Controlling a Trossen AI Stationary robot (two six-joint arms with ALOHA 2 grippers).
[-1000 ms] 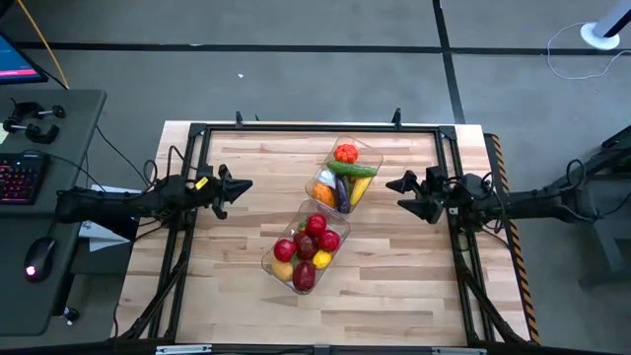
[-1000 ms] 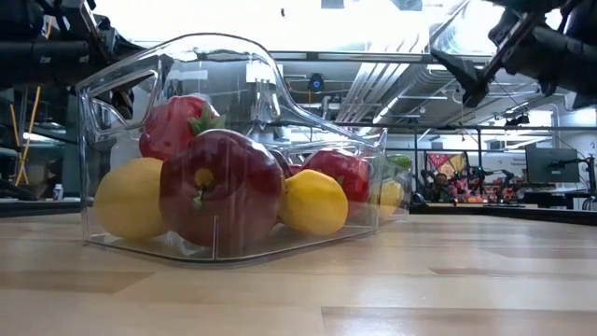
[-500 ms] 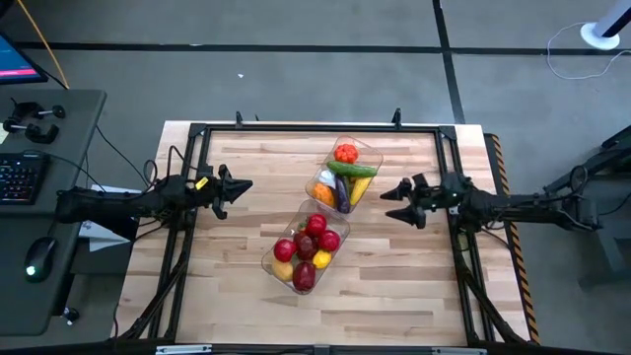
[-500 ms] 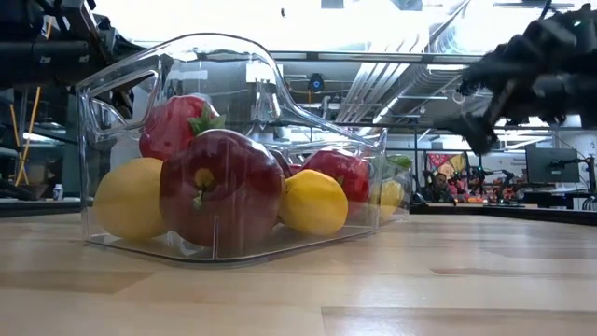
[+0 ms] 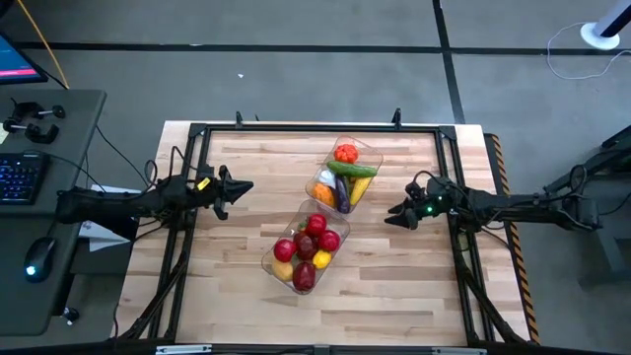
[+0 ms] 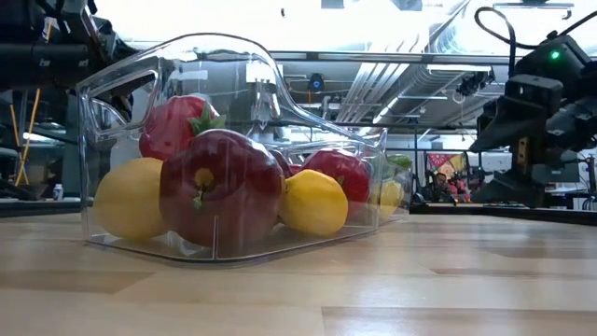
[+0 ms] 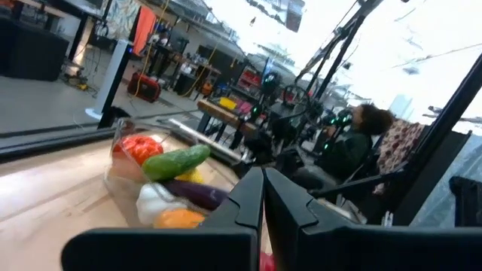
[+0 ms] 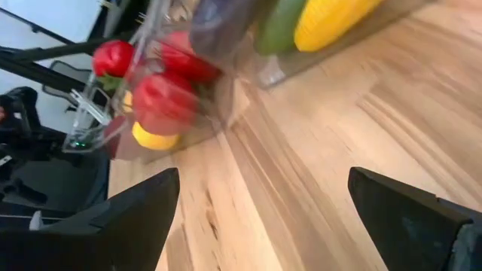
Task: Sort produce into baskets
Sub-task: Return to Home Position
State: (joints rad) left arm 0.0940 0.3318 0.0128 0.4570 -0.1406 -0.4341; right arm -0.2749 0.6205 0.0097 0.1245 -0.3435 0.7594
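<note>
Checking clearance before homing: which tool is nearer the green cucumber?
Right. The right tool is just right of the cucumber; the left tool is farther off, on its left.

Overhead and table-level cameras both see the fruit bin (image 6: 229,58).

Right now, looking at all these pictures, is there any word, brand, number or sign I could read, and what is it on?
No text can be read anywhere.
The keyboard beside the table: keys too small to read.
The screen above it: too small to read.
The colourful sign in the room behind: blurred.
The near bin, far bin and right hand: no label shows.
The yellow tag on the left hand: too small to read.
</note>
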